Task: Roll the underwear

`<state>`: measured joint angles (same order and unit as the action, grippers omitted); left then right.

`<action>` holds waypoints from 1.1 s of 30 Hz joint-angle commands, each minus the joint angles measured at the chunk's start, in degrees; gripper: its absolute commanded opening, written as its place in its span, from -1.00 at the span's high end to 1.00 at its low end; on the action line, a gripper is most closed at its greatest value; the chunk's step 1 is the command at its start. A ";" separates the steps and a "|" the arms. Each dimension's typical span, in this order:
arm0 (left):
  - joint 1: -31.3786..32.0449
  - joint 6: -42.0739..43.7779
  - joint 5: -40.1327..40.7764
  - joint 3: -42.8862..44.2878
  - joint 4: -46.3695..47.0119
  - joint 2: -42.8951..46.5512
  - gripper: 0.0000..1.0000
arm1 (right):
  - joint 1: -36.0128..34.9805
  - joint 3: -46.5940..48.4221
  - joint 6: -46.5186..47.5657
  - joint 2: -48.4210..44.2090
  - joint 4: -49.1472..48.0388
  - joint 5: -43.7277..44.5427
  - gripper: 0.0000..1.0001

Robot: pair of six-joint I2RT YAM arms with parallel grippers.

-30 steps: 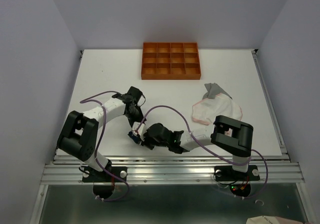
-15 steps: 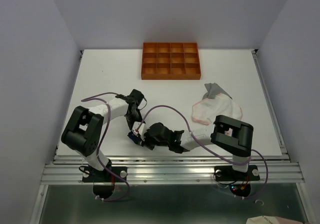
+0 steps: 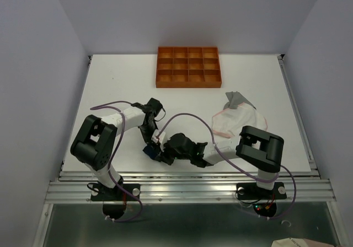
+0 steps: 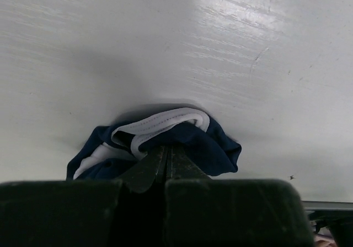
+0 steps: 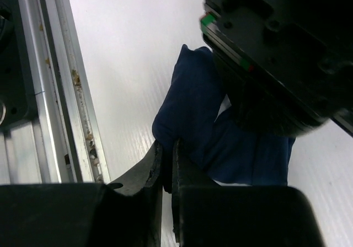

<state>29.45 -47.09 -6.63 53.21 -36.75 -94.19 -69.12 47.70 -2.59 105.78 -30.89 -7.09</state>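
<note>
Underwear: soft, bunched navy cloth

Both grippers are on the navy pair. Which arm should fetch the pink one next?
Right, probably. The pink underwear lies with the grey underwear right of centre on the table, beside that arm; the left gripper would have to cross the right gripper. Both must first release the navy underwear.

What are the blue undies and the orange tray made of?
The blue underwear looks like soft, matte cloth. It bunches into folds and has a white trim with tiny stitch dots. The orange tray is probably hard plastic, since it has thin, straight, stiff walls and one even colour, though from this far that is a guess.
</note>
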 commanded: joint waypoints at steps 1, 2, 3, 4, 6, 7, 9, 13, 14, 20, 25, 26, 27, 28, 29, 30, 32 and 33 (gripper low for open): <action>0.17 -1.51 9.35 0.75 0.72 -1.26 1.00 | 1.88 -2.79 -9.17 -2.50 2.24 -5.73 0.99; 0.17 -1.34 9.27 0.67 1.24 -1.00 1.00 | 3.37 -3.31 -11.10 -2.94 2.24 -7.83 0.99; 0.17 -1.34 8.92 0.67 1.42 -0.99 1.00 | 4.25 -3.49 -12.25 -2.94 2.24 -9.07 0.98; 0.08 -1.25 8.74 0.67 1.68 -0.99 1.00 | 5.22 -3.58 -13.57 -2.94 2.24 -10.21 0.99; 0.17 -0.72 8.04 0.58 2.47 -1.43 1.00 | 8.47 -3.67 -16.91 -2.59 1.81 -15.92 0.99; 0.17 -0.46 7.78 0.58 2.56 -1.69 1.00 | 9.35 -3.84 -18.14 -2.51 0.76 -18.37 0.98; 0.17 -0.28 7.51 0.58 3.35 -2.05 1.00 | 11.02 -3.58 -20.95 -2.16 0.75 -21.11 0.98; 0.08 -0.02 6.99 0.84 4.67 -1.87 1.00 | 15.42 -2.35 -26.14 -0.49 0.66 -28.57 0.99; 0.08 -0.02 6.99 0.93 4.93 -1.78 1.00 | 16.03 -2.18 -27.28 -0.05 0.66 -29.81 0.99; 0.25 1.91 4.61 1.37 8.10 -1.08 1.00 | 18.50 0.81 -32.30 4.95 1.19 -38.34 0.99; 0.25 3.49 4.79 1.72 9.15 -1.61 1.00 | 18.50 6.26 -31.43 8.48 7.68 -38.97 0.99; 0.25 3.58 4.96 1.89 9.42 -1.61 1.00 | 18.50 7.05 -31.16 9.00 10.65 -37.92 0.99; 0.25 3.76 4.96 2.07 9.42 -1.78 1.00 | 18.50 8.18 -31.42 9.79 11.64 -37.47 0.99; 0.34 4.37 4.96 2.33 9.59 -1.78 1.00 | 19.02 8.80 -31.95 10.32 13.13 -37.90 0.99; 0.34 4.46 5.14 2.42 9.68 -1.96 1.00 | 19.02 9.25 -33.43 10.76 13.75 -37.30 0.99; 0.34 4.64 5.49 2.60 9.68 -1.87 1.00 | 19.02 10.21 -33.79 11.29 14.63 -36.60 0.99; 0.34 4.47 6.02 3.04 9.25 -1.70 1.00 | 19.02 11.53 -35.10 11.99 18.93 -33.53 0.98; 0.34 4.38 6.45 3.30 8.89 -1.35 1.00 | 19.02 12.06 -35.29 12.34 19.72 -33.34 0.99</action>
<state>29.93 -43.70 -5.41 54.46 -32.69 -94.78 -49.84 57.84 -35.64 115.59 -21.19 -43.22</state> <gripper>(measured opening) 0.079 0.085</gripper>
